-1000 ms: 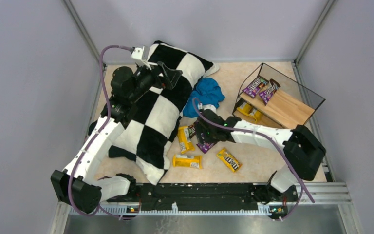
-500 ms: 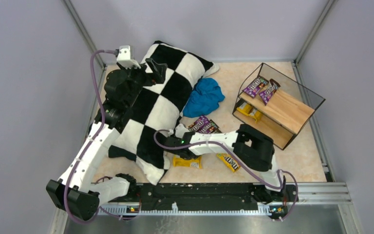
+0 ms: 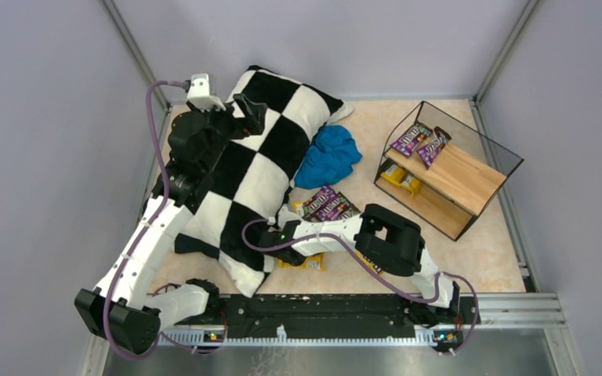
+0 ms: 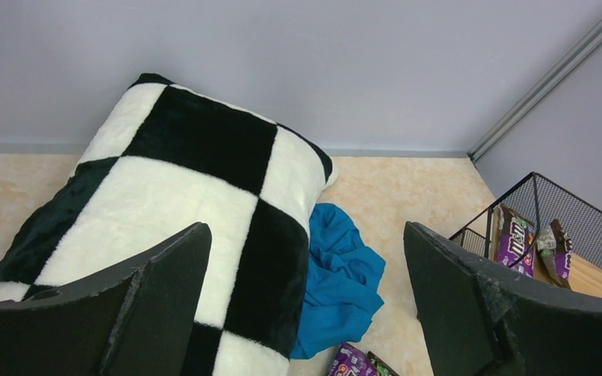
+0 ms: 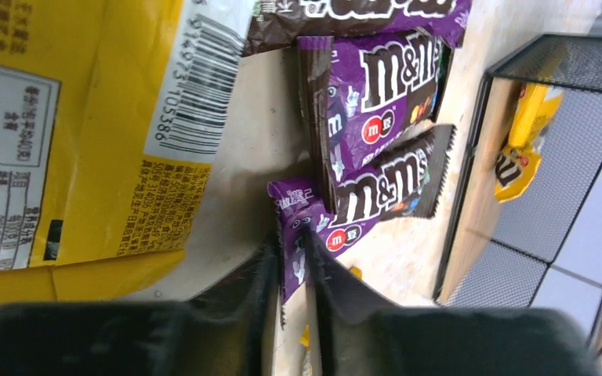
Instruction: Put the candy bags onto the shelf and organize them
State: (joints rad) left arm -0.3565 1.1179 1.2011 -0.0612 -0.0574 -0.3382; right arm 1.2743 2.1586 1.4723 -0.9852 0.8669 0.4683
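Several candy bags lie by the pillow: purple ones [image 3: 328, 204] [image 5: 376, 86] and yellow ones [image 3: 302, 261] [image 5: 70, 117]. My right gripper [image 3: 302, 225] [image 5: 291, 243] is low among them, its jaws shut on the edge of a purple candy bag [image 5: 317, 235]. The shelf [image 3: 470, 176] [image 5: 478, 227] stands at the right with two purple bags [image 3: 419, 142] on its top board and two yellow ones [image 3: 400, 178] [image 5: 521, 141] on the lower board. My left gripper [image 3: 243, 110] [image 4: 306, 313] hangs open above the pillow, holding nothing.
A black-and-white checkered pillow [image 3: 259, 172] [image 4: 180, 188] fills the left half of the table. A blue cloth [image 3: 329, 155] [image 4: 341, 274] lies crumpled between it and the shelf. Grey walls close in the back and sides.
My right arm has lowered and turned its gripper among the bags beside the pillow, and its jaws have closed on a purple bag. The left arm shifted slightly left, then held still.
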